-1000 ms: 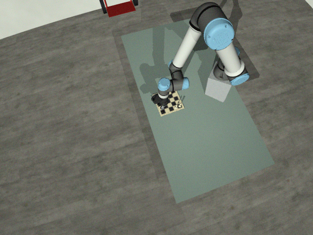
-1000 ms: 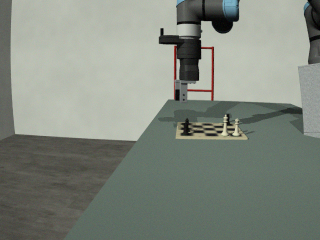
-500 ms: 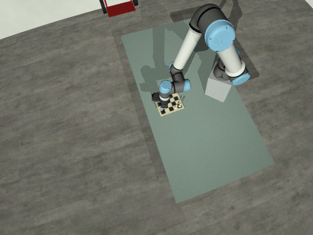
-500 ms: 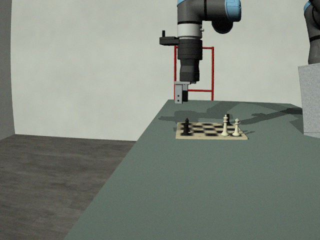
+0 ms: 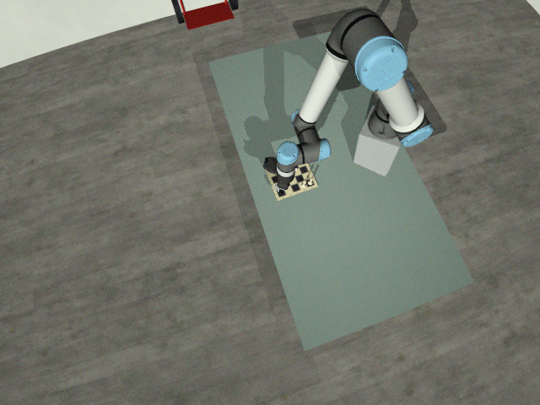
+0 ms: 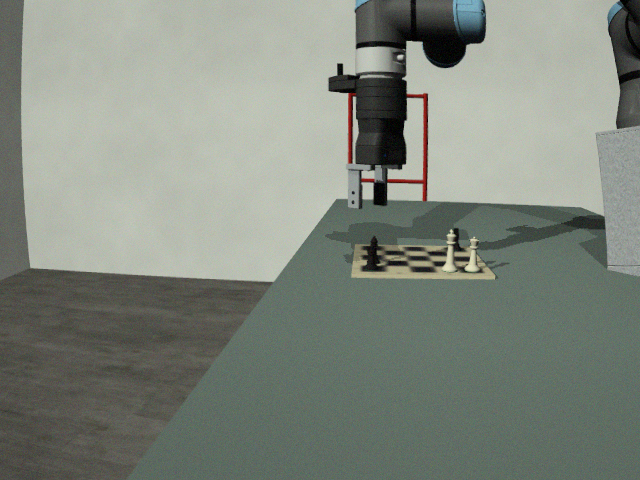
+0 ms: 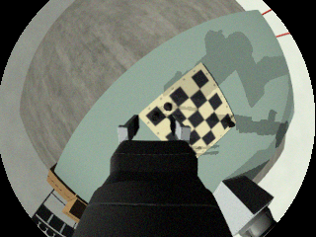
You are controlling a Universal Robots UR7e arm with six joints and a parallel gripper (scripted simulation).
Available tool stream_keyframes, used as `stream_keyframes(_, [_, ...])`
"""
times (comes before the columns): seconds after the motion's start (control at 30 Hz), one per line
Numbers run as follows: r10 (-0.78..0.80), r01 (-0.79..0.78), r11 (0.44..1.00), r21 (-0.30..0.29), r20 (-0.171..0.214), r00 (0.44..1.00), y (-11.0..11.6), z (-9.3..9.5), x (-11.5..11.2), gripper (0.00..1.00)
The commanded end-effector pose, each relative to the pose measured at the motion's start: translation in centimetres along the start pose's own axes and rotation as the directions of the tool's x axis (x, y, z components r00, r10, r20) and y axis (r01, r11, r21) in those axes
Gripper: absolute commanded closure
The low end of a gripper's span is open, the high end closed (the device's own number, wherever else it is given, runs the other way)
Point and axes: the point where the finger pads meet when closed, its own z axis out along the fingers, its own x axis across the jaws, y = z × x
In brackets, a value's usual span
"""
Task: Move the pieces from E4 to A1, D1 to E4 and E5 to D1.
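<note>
A small chessboard (image 6: 413,274) (image 5: 289,194) (image 7: 212,114) lies on the grey-green table. In the exterior view, a black piece (image 6: 372,253) stands upright on the board's left side. A white king (image 6: 450,251) and a white queen (image 6: 472,255) stand side by side on the right side; they also show in the top view (image 5: 309,181). Another dark piece (image 6: 456,236) is partly hidden behind the king. My gripper (image 6: 367,198) (image 7: 154,120) is open and empty. It hangs well above the board's left part, over the black piece.
A grey pedestal (image 5: 375,153) (image 6: 620,196) carrying the arm's base stands to the right of the board. A red frame cart (image 5: 204,15) (image 6: 424,144) stands beyond the table's far end. The table's left edge runs close to the board.
</note>
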Motion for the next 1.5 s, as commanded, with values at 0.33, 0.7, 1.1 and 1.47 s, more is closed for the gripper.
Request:
stream_keyframes(0.33, [0.254, -0.254, 0.967, 0.004, -0.003, 0.967, 0.65, 0.05, 0.08, 0.0])
stream_keyframes(0.7, [0.324, -0.324, 0.946, 0.004, -0.002, 0.946, 0.88, 0.08, 0.11, 0.0])
stream_keyframes(1.1, [0.337, -0.337, 0.941, 0.004, -0.002, 0.941, 0.93, 0.09, 0.12, 0.27])
stream_keyframes(1.47, [0.337, -0.337, 0.941, 0.004, -0.002, 0.941, 0.93, 0.09, 0.12, 0.27])
